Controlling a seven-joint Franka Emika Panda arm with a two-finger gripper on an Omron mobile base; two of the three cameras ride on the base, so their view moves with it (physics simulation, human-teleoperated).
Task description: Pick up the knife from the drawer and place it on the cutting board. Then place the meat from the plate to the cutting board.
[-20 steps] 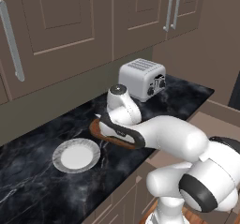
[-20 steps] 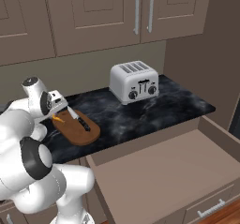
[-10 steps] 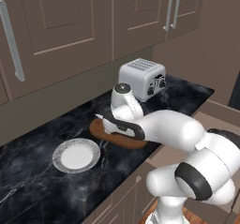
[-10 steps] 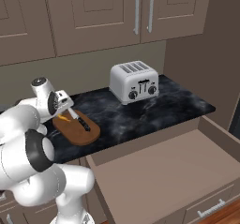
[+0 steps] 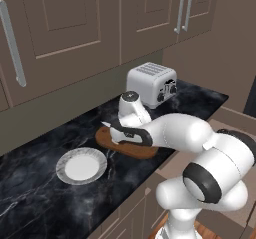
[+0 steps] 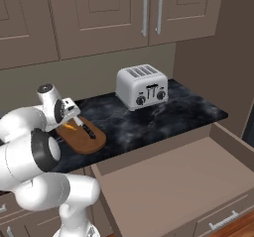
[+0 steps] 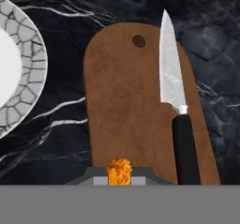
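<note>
Meat (image 7: pixel 119 171) sits pinched in the closed hand (image 6: pixel 71 116), above the near end of the cutting board (image 7: pixel 131 110). Knife (image 7: pixel 177 110) already lies along the board's edge. Released too high, the strip could probably bounce onto the counter (image 6: pixel 168 109).

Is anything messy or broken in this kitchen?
Nothing looks broken or spilled. The knife lies flat on the cutting board, the plate sits beside it on the counter, and the gripper holds the meat over the board. One oddity: the drawer is left pulled open.
</note>
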